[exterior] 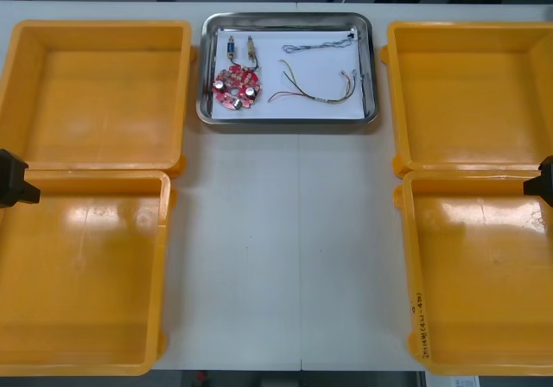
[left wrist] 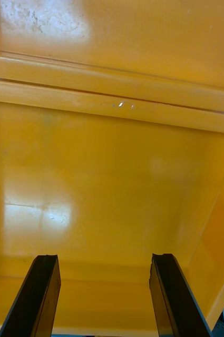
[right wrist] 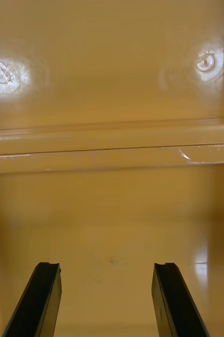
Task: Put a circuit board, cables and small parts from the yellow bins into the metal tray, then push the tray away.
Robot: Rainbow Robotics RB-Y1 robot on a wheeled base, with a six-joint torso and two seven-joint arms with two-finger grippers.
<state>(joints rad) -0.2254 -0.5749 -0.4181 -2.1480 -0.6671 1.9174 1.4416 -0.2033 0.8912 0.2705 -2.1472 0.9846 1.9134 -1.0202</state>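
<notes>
4 yellow plastic bins [exterior: 95,93] sit on the light worktop [exterior: 285,249], 2 set front to back on each side. The left pincer [left wrist: 104,258] hangs at the outer edge of the left pair, over the seam where the 2 rims meet. Its black fingers [left wrist: 43,295] are spread wide with nothing between them. Past their tips lie a smooth bin floor and then the 2 touching rims. The right pincer [right wrist: 106,266] hangs likewise at the outer edge of the right pair, over the matching seam. Its fingers are parted and grip nothing, with bin floor beneath them and the paired rims beyond.

Well ahead of both pincers and midway between them, the shiny rectangular metal tray [exterior: 373,67] rests near the worktop's far edge. It lies between the 2 farther bins, just beside each, and is white inside. On the tray's side nearer the left pincer, the round red circuit board [exterior: 235,88] lies flat. Just beyond the board are 2 small metal parts [exterior: 231,47], side by side and a little apart. On the side nearer the right pincer, the twisted blue and white cable [exterior: 324,44] stretches along the tray's far wall. The thin red and yellow cable [exterior: 315,85] lies loosely curved on the near side of that cable. Both pincers are well apart from the tray.
</notes>
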